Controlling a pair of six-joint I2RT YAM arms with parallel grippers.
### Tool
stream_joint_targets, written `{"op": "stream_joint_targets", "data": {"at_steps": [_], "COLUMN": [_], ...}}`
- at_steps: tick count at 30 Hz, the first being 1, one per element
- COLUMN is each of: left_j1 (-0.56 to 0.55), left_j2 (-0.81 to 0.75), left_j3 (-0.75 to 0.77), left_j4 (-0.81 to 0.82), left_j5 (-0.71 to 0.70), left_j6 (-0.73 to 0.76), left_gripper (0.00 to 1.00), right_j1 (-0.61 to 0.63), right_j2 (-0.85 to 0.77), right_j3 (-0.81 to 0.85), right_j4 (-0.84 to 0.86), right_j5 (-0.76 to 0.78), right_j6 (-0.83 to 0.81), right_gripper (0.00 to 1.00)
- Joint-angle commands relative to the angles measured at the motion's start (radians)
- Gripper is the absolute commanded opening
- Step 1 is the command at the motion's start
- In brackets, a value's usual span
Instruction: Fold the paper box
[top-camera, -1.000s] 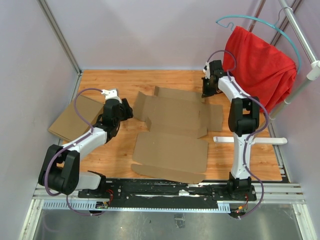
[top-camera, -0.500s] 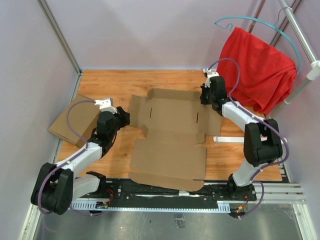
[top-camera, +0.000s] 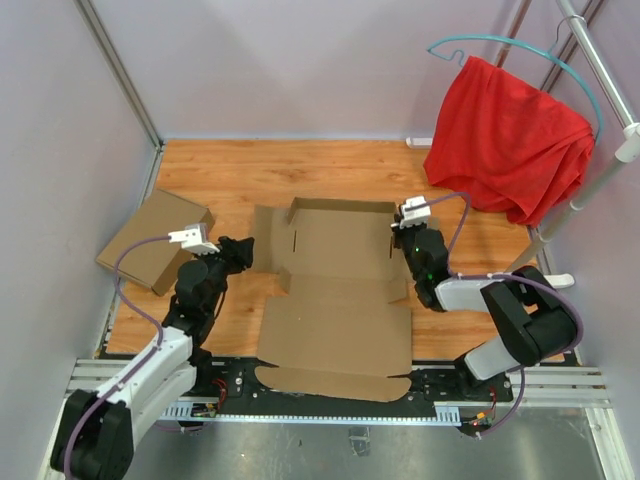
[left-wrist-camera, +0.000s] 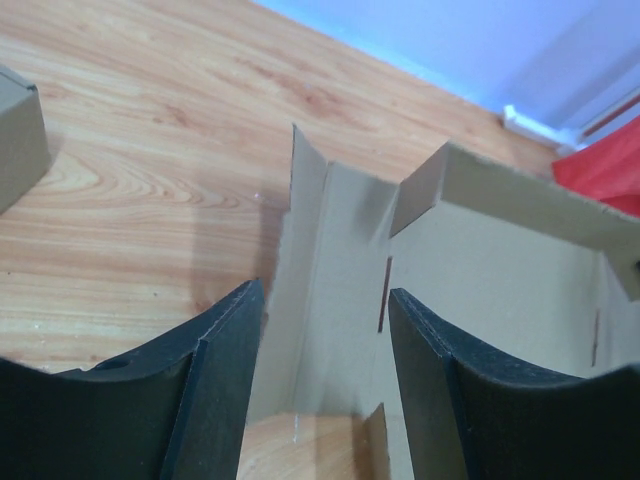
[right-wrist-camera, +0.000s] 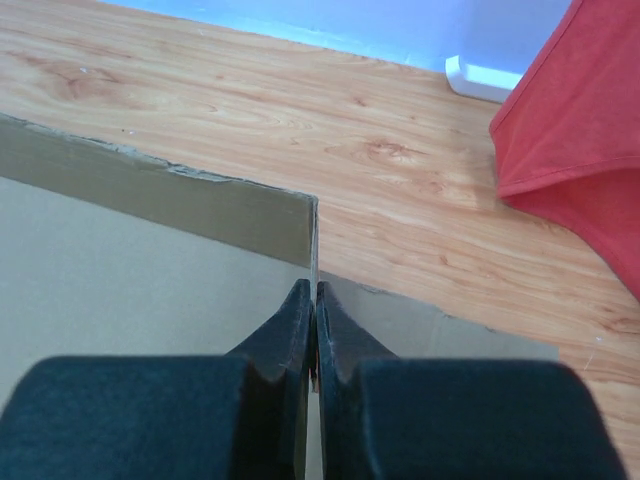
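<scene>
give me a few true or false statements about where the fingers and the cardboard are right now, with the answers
1. The right gripper is pinched shut on a raised wall of the paper box. True.
2. The left gripper is shut. False: its fingers stand apart, with the box's left flap showing between them.
3. The red cloth lies flat on the table. False: it hangs up at the far right.
4. A second cardboard box sits to the left of the paper box. True.
5. The paper box lies completely flat. False: its far wall stands up.
</scene>
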Motion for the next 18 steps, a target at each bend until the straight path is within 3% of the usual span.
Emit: {"op": "stream_joint_targets", "data": {"at_steps": [1, 11, 18], "left_j1": [0.009, 0.009, 0.009], "left_j2": [-0.148, -0.265, -0.294], "left_j3": [-0.057, -0.074, -0.109], "left_j4": [0.049, -0.026, 0.043], "left_j5": [0.004, -0.010, -0.025], "left_j6": [0.001, 0.025, 0.025], "left_gripper": [0.59, 0.58, 0.56], "right_j1": [0.074, 0.131, 0.132], "right_j2": [0.025, -0.122, -0.238], "right_j3": [-0.144, -0.158, -0.182], "right_j4": [0.559, 0.592, 0.596], "right_j5": [0.112, 0.124, 0.058], "right_j6": [-0.148, -0.215, -0.287], "right_gripper": [0.01, 0.01, 0.01]}}
